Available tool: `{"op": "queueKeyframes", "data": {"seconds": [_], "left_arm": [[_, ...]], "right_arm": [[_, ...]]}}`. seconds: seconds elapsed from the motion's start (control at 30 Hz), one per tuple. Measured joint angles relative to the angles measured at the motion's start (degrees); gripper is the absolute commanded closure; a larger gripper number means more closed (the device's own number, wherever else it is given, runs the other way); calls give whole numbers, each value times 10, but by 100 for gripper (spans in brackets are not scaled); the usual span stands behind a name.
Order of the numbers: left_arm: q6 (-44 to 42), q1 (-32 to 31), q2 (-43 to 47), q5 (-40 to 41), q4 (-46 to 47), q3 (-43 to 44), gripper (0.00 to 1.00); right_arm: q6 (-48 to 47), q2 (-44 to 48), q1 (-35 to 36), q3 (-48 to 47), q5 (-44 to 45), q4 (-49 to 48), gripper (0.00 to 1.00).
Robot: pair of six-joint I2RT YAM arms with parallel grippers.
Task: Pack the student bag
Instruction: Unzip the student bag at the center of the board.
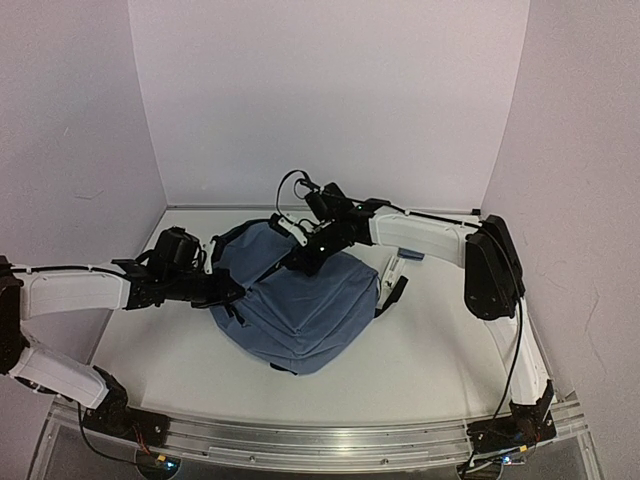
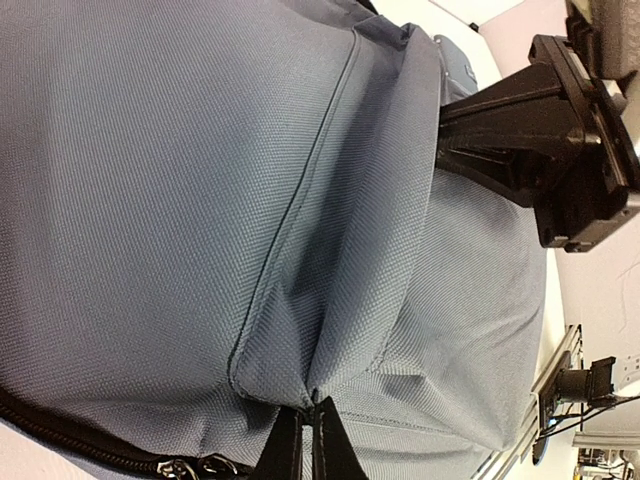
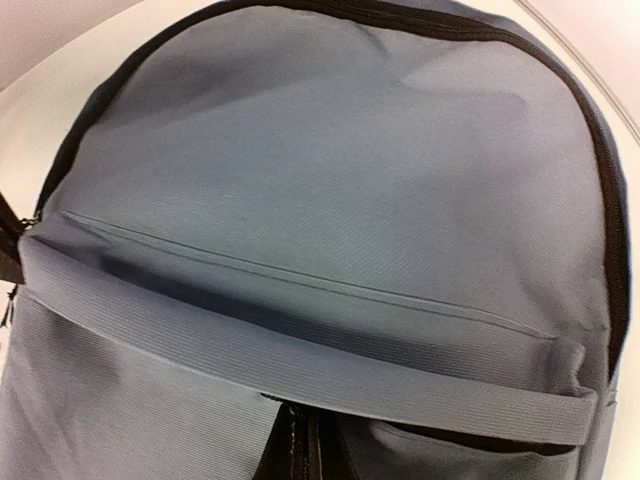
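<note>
The slate-blue student bag (image 1: 300,305) lies flat in the middle of the table, front side up. My left gripper (image 1: 232,290) is at its left edge; in the left wrist view its fingers (image 2: 312,440) are shut on a pinched fold of the bag's fabric (image 2: 300,250). My right gripper (image 1: 300,262) rests on the bag's far side. In the right wrist view its jaws (image 3: 305,445) are closed together, tips tucked under the fabric flap (image 3: 300,355) of the front pocket. The bag's dark main zip (image 3: 605,200) runs round the rounded top. No books are in view.
A black strap (image 1: 392,295) trails off the bag's right side, beside a white piece (image 1: 400,265) under the right arm. White walls enclose the table on three sides. A metal rail (image 1: 320,440) runs along the near edge.
</note>
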State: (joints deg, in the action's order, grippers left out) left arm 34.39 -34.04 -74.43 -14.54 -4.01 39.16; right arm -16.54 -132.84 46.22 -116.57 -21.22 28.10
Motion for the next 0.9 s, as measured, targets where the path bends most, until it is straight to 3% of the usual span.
{"op": "queueKeyframes", "data": {"seconds": [0.4,0.73,0.9], "left_arm": [[0,-1,15,2,-5,-6,100],[2,-1,27,-2,12,-25,100],[4,-4,27,-3,11,-25,100]], "right_arm": [[-14,0,-53,-14,27,6,100],[-2,-50,-78,-106,43,27,100],[39,-58,-80,-111,32,29,62]]}}
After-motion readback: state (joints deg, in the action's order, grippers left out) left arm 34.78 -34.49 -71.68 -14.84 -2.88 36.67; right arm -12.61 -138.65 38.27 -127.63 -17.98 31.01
